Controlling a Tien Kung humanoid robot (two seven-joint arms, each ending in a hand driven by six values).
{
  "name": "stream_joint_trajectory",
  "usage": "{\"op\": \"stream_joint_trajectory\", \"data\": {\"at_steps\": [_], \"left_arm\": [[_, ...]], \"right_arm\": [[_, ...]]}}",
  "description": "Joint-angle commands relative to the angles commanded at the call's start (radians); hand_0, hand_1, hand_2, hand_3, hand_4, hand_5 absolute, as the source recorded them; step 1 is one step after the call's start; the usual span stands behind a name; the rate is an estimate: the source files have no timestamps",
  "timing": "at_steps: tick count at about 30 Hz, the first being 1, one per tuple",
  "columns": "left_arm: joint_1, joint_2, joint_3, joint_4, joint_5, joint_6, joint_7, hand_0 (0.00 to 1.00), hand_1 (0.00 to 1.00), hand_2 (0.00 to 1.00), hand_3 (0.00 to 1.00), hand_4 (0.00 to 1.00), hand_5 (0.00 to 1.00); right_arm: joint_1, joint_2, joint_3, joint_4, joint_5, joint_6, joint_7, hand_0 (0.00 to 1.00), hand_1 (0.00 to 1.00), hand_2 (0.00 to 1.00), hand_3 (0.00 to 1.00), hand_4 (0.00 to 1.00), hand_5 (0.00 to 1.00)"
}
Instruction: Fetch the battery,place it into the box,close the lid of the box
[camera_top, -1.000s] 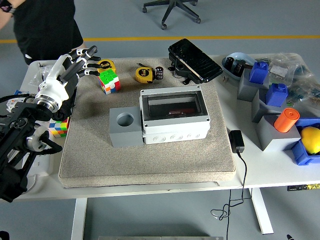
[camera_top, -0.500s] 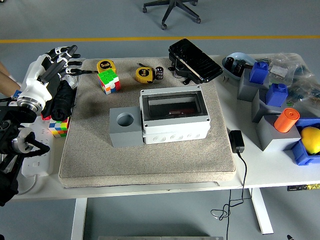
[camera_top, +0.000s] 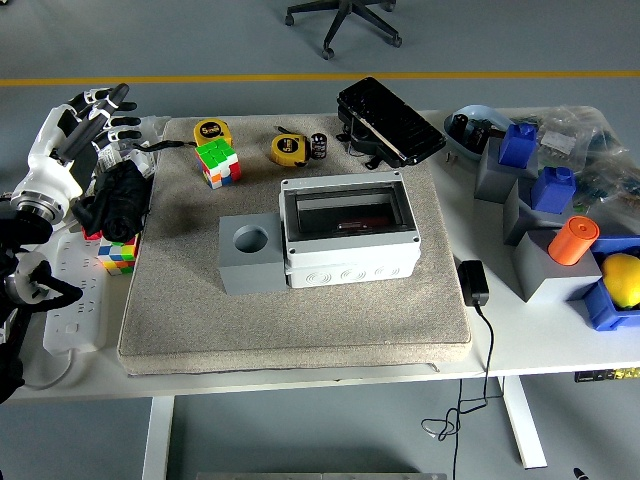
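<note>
The left robot hand (camera_top: 75, 135) sits at about nine to ten o'clock, over the left edge of the surface (camera_top: 520, 320), with its black fingers (camera_top: 105, 100) spread apart and holding nothing. Just beside it at three o'clock lies a black bundle (camera_top: 118, 198), and below that a small colour cube (camera_top: 117, 254) by a white power strip (camera_top: 70, 318).

A grey mat (camera_top: 300, 310) covers the middle of the surface. The box (camera_top: 348, 232) stands at its centre, its clear lid down, with something dark and reddish seen dimly through it; what it is cannot be told. A grey block (camera_top: 249, 252) with a round hole touches the box at nine o'clock.

The battery (camera_top: 319, 146), a small dark cylinder, stands upright at twelve o'clock from the box, just beside a yellow tape measure (camera_top: 287, 149). A second tape measure (camera_top: 211, 131) and a larger colour cube (camera_top: 219, 162) lie at eleven o'clock. A black case (camera_top: 390, 120) rests at one o'clock. An orange cylinder (camera_top: 572, 240) sits on grey blocks at three o'clock.
</note>
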Motion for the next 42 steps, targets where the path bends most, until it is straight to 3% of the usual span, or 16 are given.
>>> {"op": "stream_joint_trajectory", "data": {"at_steps": [2,3,14,15,42], "left_arm": [[0.000,0.000,-0.003,0.001,0.001,0.000,-0.001,0.444,0.497,0.520,0.522,0.985,0.401],[0.000,0.000,-0.004,0.001,0.001,0.001,-0.002,0.556,0.534,0.531,0.532,0.985,0.400],[0.002,0.004,-0.012,0.000,0.002,0.001,0.000,0.527,0.533,0.530,0.531,0.986,0.399],[0.001,0.003,-0.012,0.000,0.002,0.001,0.001,0.490,0.524,0.529,0.531,0.988,0.400],[-0.003,0.000,-0.019,-0.002,0.002,0.002,0.005,0.485,0.532,0.536,0.535,0.994,0.404]], "right_arm": [[0.001,0.000,0.001,0.001,-0.002,0.000,0.000,0.726,0.668,0.654,0.599,0.998,0.613],[0.001,0.000,0.000,0.001,-0.002,0.000,0.000,0.727,0.668,0.654,0.598,0.998,0.613],[0.003,-0.001,0.000,0.001,-0.002,0.000,0.001,0.726,0.666,0.654,0.598,0.998,0.613],[0.003,-0.001,-0.001,0.001,-0.001,0.001,0.001,0.728,0.667,0.654,0.598,0.998,0.613],[-0.002,0.000,0.008,0.001,-0.005,0.000,0.001,0.726,0.667,0.655,0.599,0.998,0.613]]}}
